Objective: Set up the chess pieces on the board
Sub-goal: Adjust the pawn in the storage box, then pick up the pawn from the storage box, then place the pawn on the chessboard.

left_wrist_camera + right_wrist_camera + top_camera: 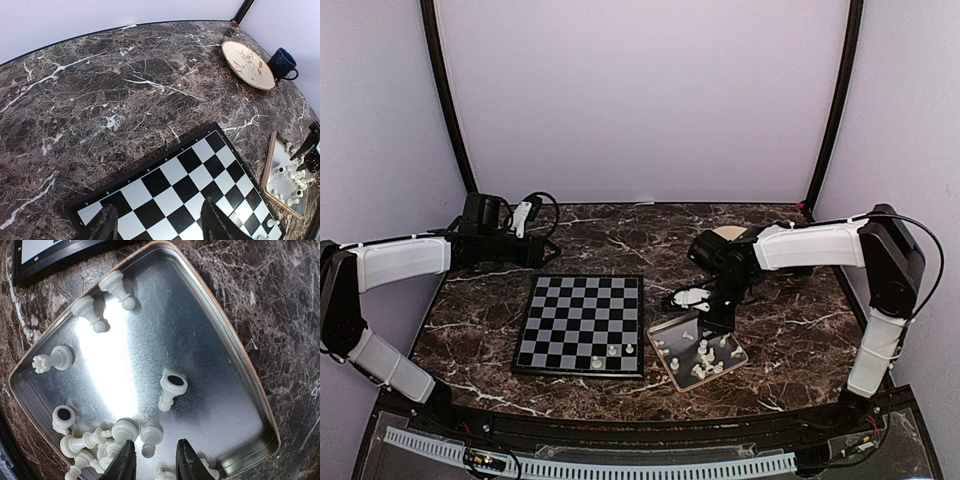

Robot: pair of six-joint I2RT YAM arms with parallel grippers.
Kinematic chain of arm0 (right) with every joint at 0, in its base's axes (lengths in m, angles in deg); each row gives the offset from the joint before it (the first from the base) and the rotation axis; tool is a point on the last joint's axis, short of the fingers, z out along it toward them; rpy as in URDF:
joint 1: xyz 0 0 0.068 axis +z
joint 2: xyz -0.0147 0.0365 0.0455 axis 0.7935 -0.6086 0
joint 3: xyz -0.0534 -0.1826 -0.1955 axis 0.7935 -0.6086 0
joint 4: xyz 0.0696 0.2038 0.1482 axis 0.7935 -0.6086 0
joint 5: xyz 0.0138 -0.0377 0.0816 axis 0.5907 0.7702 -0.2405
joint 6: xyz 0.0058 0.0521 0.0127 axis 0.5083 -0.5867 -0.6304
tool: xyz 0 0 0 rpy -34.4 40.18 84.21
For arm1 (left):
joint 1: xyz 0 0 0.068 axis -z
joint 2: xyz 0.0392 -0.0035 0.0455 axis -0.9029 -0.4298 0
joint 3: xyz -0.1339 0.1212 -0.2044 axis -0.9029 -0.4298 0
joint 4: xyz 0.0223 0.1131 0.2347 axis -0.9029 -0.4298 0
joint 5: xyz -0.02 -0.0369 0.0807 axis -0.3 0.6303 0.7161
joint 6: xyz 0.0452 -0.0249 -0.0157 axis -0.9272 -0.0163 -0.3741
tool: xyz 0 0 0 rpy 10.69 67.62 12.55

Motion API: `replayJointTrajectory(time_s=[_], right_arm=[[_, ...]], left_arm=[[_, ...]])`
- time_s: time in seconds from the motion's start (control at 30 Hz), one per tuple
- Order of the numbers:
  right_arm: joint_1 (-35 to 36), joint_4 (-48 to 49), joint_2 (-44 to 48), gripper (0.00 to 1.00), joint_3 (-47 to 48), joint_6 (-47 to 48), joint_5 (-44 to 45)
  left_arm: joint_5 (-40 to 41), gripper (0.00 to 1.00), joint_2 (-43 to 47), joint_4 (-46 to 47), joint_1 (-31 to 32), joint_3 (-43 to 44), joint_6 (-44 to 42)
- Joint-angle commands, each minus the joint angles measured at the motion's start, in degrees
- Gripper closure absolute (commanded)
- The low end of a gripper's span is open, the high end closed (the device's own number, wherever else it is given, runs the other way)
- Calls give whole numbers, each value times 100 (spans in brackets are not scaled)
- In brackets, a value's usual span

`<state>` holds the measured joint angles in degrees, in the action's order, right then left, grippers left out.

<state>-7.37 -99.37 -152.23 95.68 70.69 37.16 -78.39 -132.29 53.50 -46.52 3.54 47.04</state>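
Note:
The board [582, 323] lies flat left of centre, with three chess pieces [611, 352] standing near its front edge. More chess pieces [171, 388] lie toppled in a metal tray [241, 365] to the board's right. My right gripper [155, 452] hangs open low over the tray. A small white pawn [151, 436] lies just ahead of the gap between its fingers, touching neither. A heap of pieces [95, 440] lies left of that. My left gripper [157, 212] hovers open and holds nothing, above the board's [180, 190] far left corner.
A round beige plate [247, 64] and a dark blue mug [281, 62] stand at the back right of the marble table. The tray [697, 352] sits askew, close to the board's right edge. Walls enclose the table at the back and both sides.

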Motion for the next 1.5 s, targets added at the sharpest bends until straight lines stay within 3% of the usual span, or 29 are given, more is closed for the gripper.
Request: replayJointTrajectory(time_s=[0.0, 0.33, 0.7, 1.0, 1.47], right_arm=[[62, -40, 87, 72, -128, 32, 83], [63, 30, -43, 87, -105, -44, 251], [63, 104, -200, 85, 17, -112, 397], [68, -47, -208, 97, 352, -86, 340], [694, -503, -1487, 98, 2485, -94, 351]], left_arm=[[-100, 41, 28, -27, 22, 138, 11], [-100, 41, 50, -19, 20, 139, 23], [-108, 41, 76, -17, 18, 137, 20], [-100, 41, 103, -19, 19, 128, 12], [-69, 41, 153, -35, 19, 127, 3]])
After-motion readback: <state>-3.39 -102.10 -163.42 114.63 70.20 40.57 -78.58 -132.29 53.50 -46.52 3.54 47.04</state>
